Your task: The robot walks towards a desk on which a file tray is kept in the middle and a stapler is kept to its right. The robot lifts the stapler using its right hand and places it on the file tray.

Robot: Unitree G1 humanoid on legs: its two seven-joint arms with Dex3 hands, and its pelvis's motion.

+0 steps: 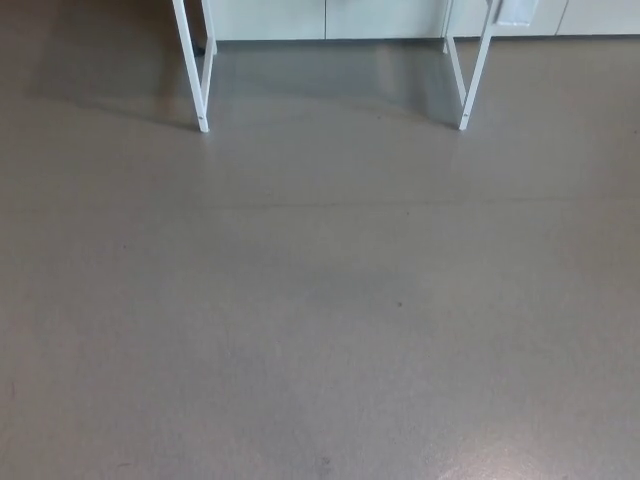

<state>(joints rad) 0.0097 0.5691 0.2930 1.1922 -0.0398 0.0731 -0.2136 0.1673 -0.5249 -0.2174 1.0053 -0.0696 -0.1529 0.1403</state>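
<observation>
Head view, looking down on a wide stretch of smooth grey floor (320, 330) that fills almost the whole picture. Along the top edge stands the lower part of the bench (186, 40). Only its thin white metal legs show, and its top is cut off by the upper edge of the picture.

On the robot's left, the left leg frame (199, 100) has two slim white bars that slant together and meet the floor at one small foot. On the robot's right, well apart from it, the right leg frame (465, 112) does the same, its two bars narrowing to a point on the floor.

Behind the legs runs a row of pale panels (300, 15) divided by thin vertical seams, meeting the floor in a straight line. At the top right, just beside the right leg frame, a small white object (517, 10) is cut off by the edge; what it is cannot be told.

The floor between the legs lies in soft shadow (330, 80). A faint line (300, 206) crosses the floor from side to side, a tiny dark speck (399, 303) sits near the middle, and a pale glare (565, 465) brightens the bottom right corner.

Neither the left robot hand nor the right robot hand shows, so whether either is released, clenched or grasping something cannot be told. The stapler and the file tray lie outside the picture.
</observation>
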